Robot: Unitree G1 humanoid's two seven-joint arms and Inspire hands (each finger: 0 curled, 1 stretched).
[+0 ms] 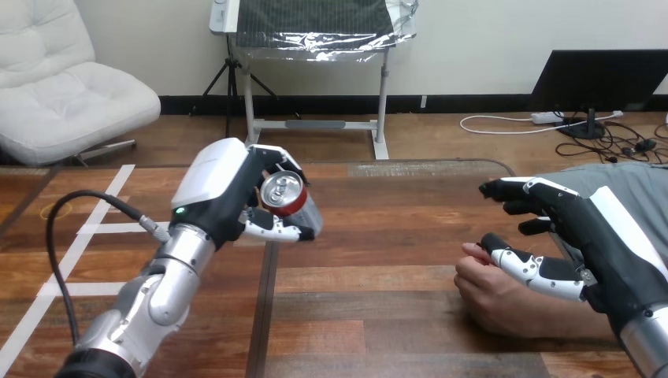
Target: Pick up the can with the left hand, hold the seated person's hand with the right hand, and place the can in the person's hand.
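Can, centre-left of frame, is clasped in the left hand, top tilted toward the camera. The person's hand lies well to the right, under the loosely spread, unclosed right hand.

Left hand: black body, broad white shell over its back, a small green light near the wrist. Its thumb is jointed, white segments on black. Right hand: same build, white shell panels on black. Left forearm silver, ribbed at the wrist, with rounded grey housings; right forearm silver too.
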